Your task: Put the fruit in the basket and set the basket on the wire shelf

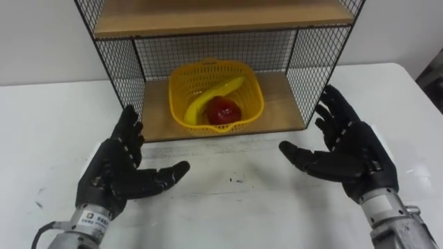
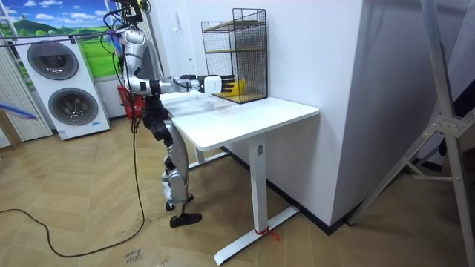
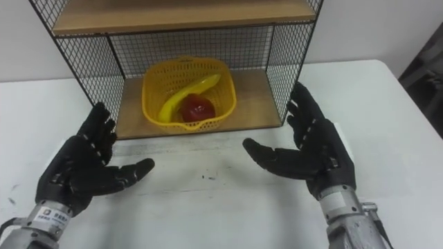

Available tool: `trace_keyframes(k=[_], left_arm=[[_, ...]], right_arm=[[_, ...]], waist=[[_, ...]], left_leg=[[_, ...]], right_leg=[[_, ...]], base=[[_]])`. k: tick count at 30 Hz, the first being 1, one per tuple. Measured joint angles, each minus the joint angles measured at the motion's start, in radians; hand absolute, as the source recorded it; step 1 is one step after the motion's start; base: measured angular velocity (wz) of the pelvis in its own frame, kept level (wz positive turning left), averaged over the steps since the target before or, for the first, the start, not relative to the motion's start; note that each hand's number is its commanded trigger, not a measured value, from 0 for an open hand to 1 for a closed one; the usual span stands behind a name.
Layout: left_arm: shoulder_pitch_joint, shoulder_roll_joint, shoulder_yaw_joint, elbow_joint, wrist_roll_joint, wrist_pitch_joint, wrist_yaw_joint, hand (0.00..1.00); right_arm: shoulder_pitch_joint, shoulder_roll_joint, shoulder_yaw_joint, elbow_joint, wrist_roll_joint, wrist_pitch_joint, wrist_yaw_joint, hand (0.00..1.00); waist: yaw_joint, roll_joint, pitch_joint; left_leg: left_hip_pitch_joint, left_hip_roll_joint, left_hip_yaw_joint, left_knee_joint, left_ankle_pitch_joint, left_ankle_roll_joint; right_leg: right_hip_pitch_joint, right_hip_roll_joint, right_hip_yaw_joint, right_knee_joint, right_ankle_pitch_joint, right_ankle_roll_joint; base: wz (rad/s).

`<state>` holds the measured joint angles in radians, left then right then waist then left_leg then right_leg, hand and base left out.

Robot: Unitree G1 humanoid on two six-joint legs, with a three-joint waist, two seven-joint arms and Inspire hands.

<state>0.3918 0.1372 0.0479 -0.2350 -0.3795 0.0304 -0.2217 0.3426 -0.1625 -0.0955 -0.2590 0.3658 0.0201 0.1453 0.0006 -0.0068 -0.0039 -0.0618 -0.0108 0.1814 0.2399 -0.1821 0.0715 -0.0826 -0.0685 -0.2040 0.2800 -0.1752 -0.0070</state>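
A yellow plastic basket (image 1: 187,86) stands on the bottom wooden board of the black wire shelf (image 1: 124,72). Inside it lie a yellow banana (image 1: 213,95) and a red apple (image 1: 223,111). My left hand (image 1: 116,166) hovers open over the white table, in front of the shelf's left side, palm turned inward. My right hand (image 1: 349,149) is open too, in front of the shelf's right side, palm facing left. Neither hand touches the basket. In the room view I stand at the table's long side with both arms stretched toward the wire shelf (image 2: 236,53).
The white table (image 1: 235,200) runs wide around the shelf, which stands against the wall. A second wooden board (image 1: 221,17) sits above the basket. In the room view washing machines (image 2: 56,89) stand behind me and a metal frame (image 2: 445,126) at the room view's right.
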Motion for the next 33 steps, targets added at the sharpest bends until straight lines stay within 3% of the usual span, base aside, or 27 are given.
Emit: trace_keyframes(k=[2,6,8,12,17,20,22,23,25,26,28,33], left_arm=[[-0.001,0.001,0.03,-0.003,-0.001,-0.009,-0.031,0.0],[0.0,0.03,0.081,-0.034,-0.028,-0.01,-0.061,0.0],[0.0,0.042,0.116,-0.063,-0.056,-0.01,-0.076,0.0],[0.0,0.06,0.233,-0.13,-0.112,-0.027,-0.089,0.0],[0.007,0.076,0.394,-0.166,-0.175,-0.073,-0.063,0.0],[0.019,0.083,0.542,-0.166,-0.302,-0.082,0.006,0.0],[0.033,0.09,0.667,-0.164,-0.393,-0.113,0.078,0.0],[0.038,0.093,0.697,-0.16,-0.411,-0.123,0.093,0.0],[0.076,0.103,0.81,-0.123,-0.463,-0.148,0.178,0.0],[0.083,0.103,0.833,-0.11,-0.483,-0.15,0.206,0.0],[0.091,0.11,0.919,-0.035,-0.533,-0.153,0.322,0.0],[0.13,0.121,1.079,0.215,-0.647,-0.196,0.496,0.0]], right_arm=[[-0.001,0.0,-0.034,-0.007,-0.003,-0.007,-0.011,0.0],[-0.003,-0.008,-0.102,-0.042,-0.026,-0.064,-0.086,0.0],[-0.004,-0.012,-0.138,-0.067,-0.011,-0.073,-0.117,0.0],[-0.004,-0.032,-0.235,-0.119,-0.011,-0.112,-0.212,0.0],[-0.004,-0.067,-0.348,-0.13,-0.011,-0.124,-0.367,0.0],[-0.003,-0.079,-0.464,-0.13,0.025,-0.136,-0.493,0.0],[0.011,-0.091,-0.569,-0.119,0.068,-0.166,-0.604,0.0],[0.012,-0.098,-0.593,-0.106,0.081,-0.175,-0.628,0.0],[0.033,-0.125,-0.672,-0.066,0.109,-0.175,-0.731,0.0],[0.043,-0.125,-0.691,-0.066,0.117,-0.175,-0.757,0.0],[0.085,-0.127,-0.77,-0.047,0.152,-0.177,-0.851,0.0],[0.128,-0.155,-0.906,0.118,0.326,-0.186,-0.975,0.0]], waist=[[0.001,0.0,0.0],[0.004,0.013,-0.0002],[0.004,0.019,-0.0013],[0.004,0.039,-0.0014],[0.008,0.041,-0.0017],[0.02,0.043,-0.0031],[0.034,0.045,-0.0042],[0.035,0.045,-0.0044],[0.045,0.042,-0.0042],[0.048,0.044,-0.0052],[0.059,0.05,-0.0102],[0.064,0.046,-0.0138]], left_leg=[[-0.003,0.0,0.0,0.001,0.0,0.0],[-0.014,0.003,-0.002,0.013,0.0,0.0],[-0.015,0.004,-0.002,0.012,-0.001,-0.001],[-0.015,0.004,-0.002,0.001,0.0,-0.003],[-0.014,0.005,-0.002,-0.003,0.002,-0.007],[-0.014,0.006,-0.002,-0.003,0.002,-0.007],[-0.014,0.005,-0.005,-0.004,0.002,-0.008],[-0.013,0.005,-0.005,-0.004,0.002,-0.008],[-0.011,0.004,-0.004,-0.005,0.003,-0.008],[-0.011,0.003,-0.004,-0.005,0.003,-0.008],[-0.012,0.001,-0.009,-0.005,0.003,-0.008],[-0.017,-0.007,-0.018,-0.012,0.004,-0.01]], right_leg=[[-0.004,0.0,0.001,0.003,0.0,0.0],[0.0,0.004,0.003,-0.003,0.004,-0.001],[-0.001,0.006,0.007,-0.003,0.004,-0.001],[-0.005,0.009,0.01,-0.005,0.004,-0.002],[-0.008,0.01,0.011,-0.001,0.001,-0.006],[-0.007,0.01,0.008,-0.002,0.0,-0.006],[-0.007,0.01,0.004,-0.007,0.0,-0.006],[-0.006,0.009,0.002,-0.006,-0.001,-0.007],[-0.007,0.005,0.0,0.005,-0.006,-0.006],[-0.008,0.003,-0.001,0.009,-0.008,-0.006],[-0.007,-0.001,-0.01,0.011,-0.016,-0.005],[-0.025,-0.012,-0.02,0.037,-0.037,0.001]], base=[[0.0],[0.03],[0.0],[0.0],[0.0],[0.0],[0.02],[0.03],[0.0],[0.0],[0.07],[0.06]])
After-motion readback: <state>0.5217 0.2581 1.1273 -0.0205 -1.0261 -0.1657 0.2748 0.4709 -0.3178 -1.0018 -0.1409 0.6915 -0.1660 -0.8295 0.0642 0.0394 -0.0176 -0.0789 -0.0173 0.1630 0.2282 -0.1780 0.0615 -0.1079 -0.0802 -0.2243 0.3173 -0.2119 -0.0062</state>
